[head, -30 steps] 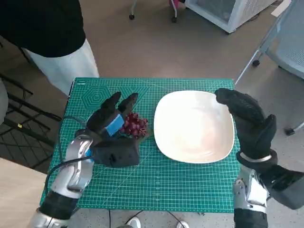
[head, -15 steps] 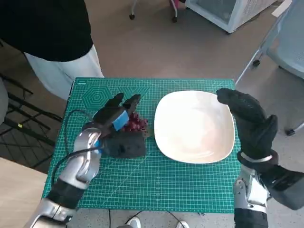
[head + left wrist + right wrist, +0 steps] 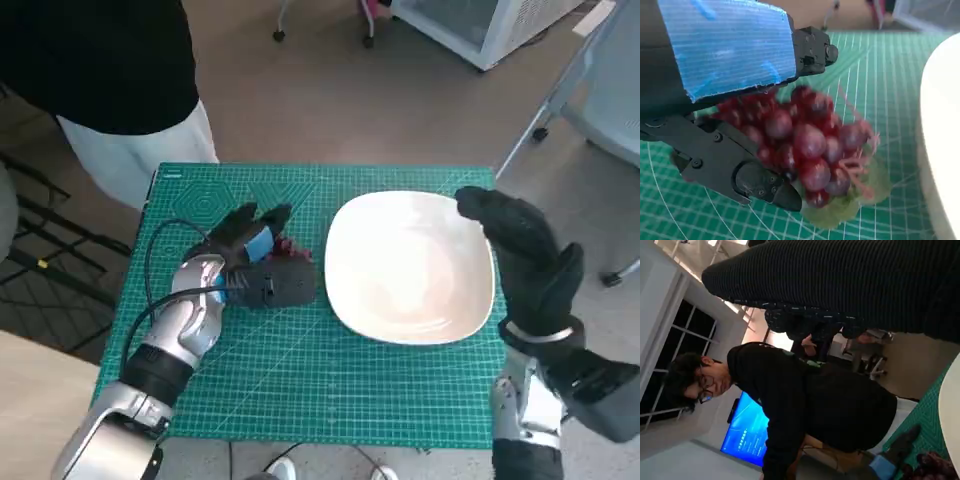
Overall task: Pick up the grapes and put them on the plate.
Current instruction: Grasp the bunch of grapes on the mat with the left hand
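A bunch of dark red grapes (image 3: 291,250) lies on the green cutting mat (image 3: 330,390), just left of the white plate (image 3: 410,265). My left hand (image 3: 257,272) lies over the bunch, its fingers (image 3: 250,217) stretched past it. In the left wrist view the grapes (image 3: 810,145) and their green leaf (image 3: 840,212) sit on the mat between a lower finger (image 3: 760,180) and an upper one (image 3: 812,47); a firm grip does not show. My gloved right hand (image 3: 522,255) is raised by the plate's right edge, holding nothing.
A person in a black top and white trousers (image 3: 130,140) stands at the table's far left corner and also shows in the right wrist view (image 3: 790,390). A black cable (image 3: 160,250) loops by my left wrist. Chair legs (image 3: 545,120) stand on the floor at the right.
My left hand has slid forward and right over the grapes, and the forearm has swung in from the lower left. The right hand has stayed where it was.
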### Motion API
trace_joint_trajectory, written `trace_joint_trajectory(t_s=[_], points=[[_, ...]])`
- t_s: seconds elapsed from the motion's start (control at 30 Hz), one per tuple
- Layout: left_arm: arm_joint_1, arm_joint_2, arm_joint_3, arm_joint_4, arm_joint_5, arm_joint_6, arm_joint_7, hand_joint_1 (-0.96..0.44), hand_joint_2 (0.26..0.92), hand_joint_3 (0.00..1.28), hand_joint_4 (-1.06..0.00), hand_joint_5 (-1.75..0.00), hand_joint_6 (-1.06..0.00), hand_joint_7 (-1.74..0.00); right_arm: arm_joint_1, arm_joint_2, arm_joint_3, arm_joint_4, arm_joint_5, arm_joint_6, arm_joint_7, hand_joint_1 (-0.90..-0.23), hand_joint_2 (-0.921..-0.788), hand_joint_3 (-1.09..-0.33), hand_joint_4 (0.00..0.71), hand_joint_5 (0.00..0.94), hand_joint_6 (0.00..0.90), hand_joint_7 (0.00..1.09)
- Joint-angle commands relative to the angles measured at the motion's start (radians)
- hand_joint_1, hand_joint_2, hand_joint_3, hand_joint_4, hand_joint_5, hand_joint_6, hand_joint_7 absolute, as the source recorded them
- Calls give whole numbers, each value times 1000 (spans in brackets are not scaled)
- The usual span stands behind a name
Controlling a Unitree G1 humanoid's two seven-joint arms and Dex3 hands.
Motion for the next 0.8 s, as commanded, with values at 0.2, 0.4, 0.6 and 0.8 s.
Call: trace_joint_trajectory(t_s=[0.2, 0.4, 0.6, 0.8], points=[[-58, -29, -12, 146, -51, -30, 18, -327, 705, 0, 1, 1, -157, -17, 25, -5, -3, -3, 4, 8, -5, -502, -921, -554, 212, 2, 16, 384], [-77, -34, -23, 190, -66, -39, 16, -300, 707, 1, 1, 1, -172, -17, 22, -5, -4, 1, 3, 8, -6, -506, -921, -553, 212, 1, 17, 381], [-85, -34, -36, 223, -66, -54, 26, -286, 710, 2, 1, 1, -183, -17, 20, -4, -2, 3, -2, 6, -9, -508, -921, -552, 212, 1, 19, 379], [-97, -37, -47, 268, -67, -73, 43, -285, 712, 2, 0, 0, -197, -18, 18, -5, -3, 8, 0, 7, -5, -504, -921, -554, 212, 1, 19, 378]])
